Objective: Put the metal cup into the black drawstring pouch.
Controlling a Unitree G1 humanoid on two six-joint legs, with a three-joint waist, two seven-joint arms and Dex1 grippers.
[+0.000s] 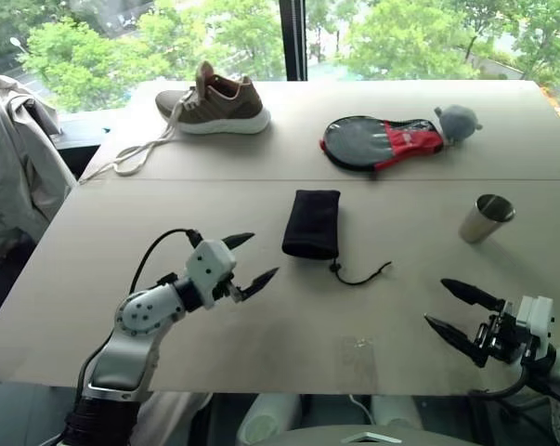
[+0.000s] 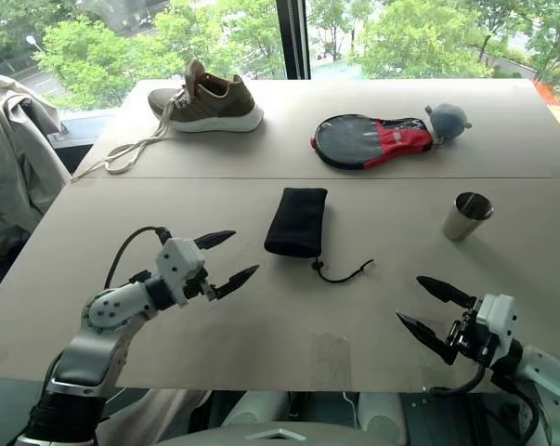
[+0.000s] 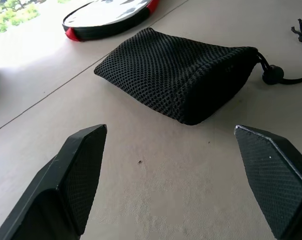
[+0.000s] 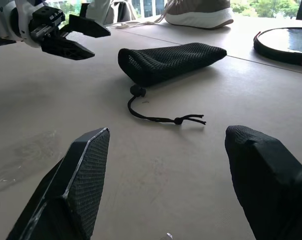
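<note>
Your left gripper (image 1: 254, 257) sits at lower left of the head view with its jaws spread wide and empty, pointing toward the black pouch (image 1: 313, 223) at the centre of the table (image 1: 261, 316). Your right gripper (image 1: 458, 311) at lower right is likewise spread and holds nothing. The metal cup (image 1: 485, 218) stands upright at right of centre, well apart from the pouch. The pouch's cord (image 1: 361, 274) trails toward the lower right. A shoe (image 1: 214, 100) and a paddle case (image 1: 377, 142) lie along the top.

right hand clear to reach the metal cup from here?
Probably yes. The metal cup stands upright by itself on the table, beyond the open right hand, with bare tabletop between them. The pouch and its cord lie off to the left.
</note>
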